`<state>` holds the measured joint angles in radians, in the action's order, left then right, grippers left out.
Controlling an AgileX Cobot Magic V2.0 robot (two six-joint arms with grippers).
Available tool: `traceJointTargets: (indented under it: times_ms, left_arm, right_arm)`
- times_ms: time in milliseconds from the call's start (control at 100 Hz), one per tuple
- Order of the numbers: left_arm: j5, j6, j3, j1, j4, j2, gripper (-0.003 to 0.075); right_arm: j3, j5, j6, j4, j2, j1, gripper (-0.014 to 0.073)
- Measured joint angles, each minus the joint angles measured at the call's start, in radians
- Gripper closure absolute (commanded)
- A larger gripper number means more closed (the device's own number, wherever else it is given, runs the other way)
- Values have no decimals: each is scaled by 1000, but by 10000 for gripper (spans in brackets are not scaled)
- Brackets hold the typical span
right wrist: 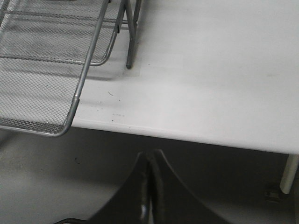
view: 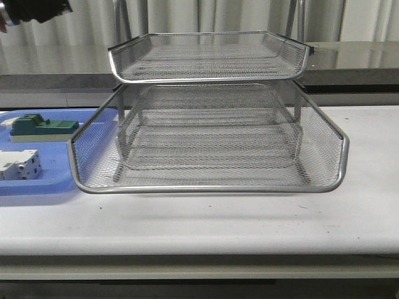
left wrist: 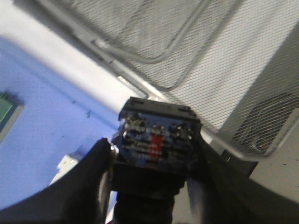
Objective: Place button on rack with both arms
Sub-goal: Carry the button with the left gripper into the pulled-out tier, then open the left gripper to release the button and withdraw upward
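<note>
Between left claw (left wrist: 149,186) fingers, button (left wrist: 156,140), head hidden

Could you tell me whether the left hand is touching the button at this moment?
Touching. The left wrist view shows the left hand with its black fingers pressed against both sides of the button, which is held up left of the rack.

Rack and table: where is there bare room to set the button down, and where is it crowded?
The rack's pulled-out lower tier and its top tier look bare. The white table is free in front of and to the right of the rack. The blue tray on the left is crowded, with a green-and-beige block and a white block.
</note>
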<state>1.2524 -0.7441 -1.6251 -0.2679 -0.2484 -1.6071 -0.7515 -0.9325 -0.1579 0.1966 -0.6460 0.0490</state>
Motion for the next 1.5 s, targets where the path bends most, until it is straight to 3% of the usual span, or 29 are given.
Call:
traceJointTargets:
  times_ms: [360,670,760,930,1030,1500]
  left_arm:
    - [-57,0,12,-279,-52,-75,740]
    - [-260,1,14,-356,-52,-245,727]
    - [-260,1,14,-360,-52,-284,635]
    - [-247,1,14,-360,-52,-322,295]
    - [-247,1,14,-361,-54,-323,179]
    - [-213,80,14,-361,-54,-287,174]
  right_arm:
    - [0,0,0,0,0,1,664]
    - [0,0,0,0,0,1,664]
    - [0,0,0,0,0,1,664]
    - [0,0,0,0,0,1,664]
    - [0,0,0,0,0,1,664]
    - [0,0,0,0,0,1,664]
